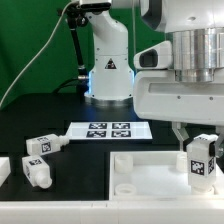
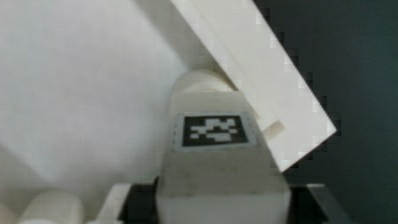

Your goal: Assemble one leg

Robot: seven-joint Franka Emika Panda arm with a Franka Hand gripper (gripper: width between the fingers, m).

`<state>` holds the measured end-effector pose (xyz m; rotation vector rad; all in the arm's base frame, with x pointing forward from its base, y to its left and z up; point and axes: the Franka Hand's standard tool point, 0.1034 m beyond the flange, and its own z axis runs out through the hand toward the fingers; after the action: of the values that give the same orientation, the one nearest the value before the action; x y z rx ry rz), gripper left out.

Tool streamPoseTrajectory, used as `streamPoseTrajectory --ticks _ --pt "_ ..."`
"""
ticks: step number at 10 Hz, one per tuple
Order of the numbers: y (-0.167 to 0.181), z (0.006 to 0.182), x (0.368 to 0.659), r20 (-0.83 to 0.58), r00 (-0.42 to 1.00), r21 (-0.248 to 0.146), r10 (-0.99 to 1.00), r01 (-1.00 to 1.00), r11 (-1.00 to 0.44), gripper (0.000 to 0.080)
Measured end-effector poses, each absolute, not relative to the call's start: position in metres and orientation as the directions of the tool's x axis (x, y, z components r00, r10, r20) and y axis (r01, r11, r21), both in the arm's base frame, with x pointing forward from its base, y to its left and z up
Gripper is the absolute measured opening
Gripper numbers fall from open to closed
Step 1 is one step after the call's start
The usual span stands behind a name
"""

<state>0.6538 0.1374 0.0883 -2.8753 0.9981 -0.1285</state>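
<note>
Green cloth is hung behind a black table, on which the arm's white base is mounted. A small black triangular warning sticker is carried on the front of the base; its symbol is too small to be read.

The marker board is laid flat in front of the base and is printed with two rows of black-and-white square tags. No letters or numbers can be made out on them.

At the exterior view's left, two spare legs are left lying on the table, each marked with the same kind of square tag.

A large white tabletop with a raised rim is spread across the foreground.

The gripper is seen at the exterior view's right, clamped on the leg. The leg is held upright between the jaws over the right-hand part of the tabletop, with a tag turned towards the camera.

In the wrist view, the leg is shown standing out from the gripper, and one black-and-white tag is seen clearly on its face. The tabletop fills the space behind the leg, and its rim runs slantwise just beside the leg's far end. The leg and the tabletop are touching.
</note>
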Motion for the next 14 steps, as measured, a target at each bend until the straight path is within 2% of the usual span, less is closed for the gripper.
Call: streamPoseTrajectory --ticks 2,3,4,5,9,14 --pt "0.1376 0.088 0.6536 0.049 0.796 -0.118 -0.604 -0.596 -0.795 0.0283" --pt "0.1371 0.088 0.6536 0.054 0.823 -0.114 -0.566 -0.558 -0.822 0.053" --pt "0.137 0.0882 0.6537 0.061 0.85 -0.11 -0.523 -0.515 -0.85 0.053" --pt "0.1398 0.0882 0.6533 0.068 0.88 -0.106 -0.471 -0.463 -0.88 0.0629" --pt "0.1437 0.0878 0.6523 0.111 0.99 -0.067 -0.086 -0.079 -0.995 0.0648" --pt "0.1422 0.088 0.6529 0.127 0.917 0.003 0.378 0.381 -0.925 0.0649"
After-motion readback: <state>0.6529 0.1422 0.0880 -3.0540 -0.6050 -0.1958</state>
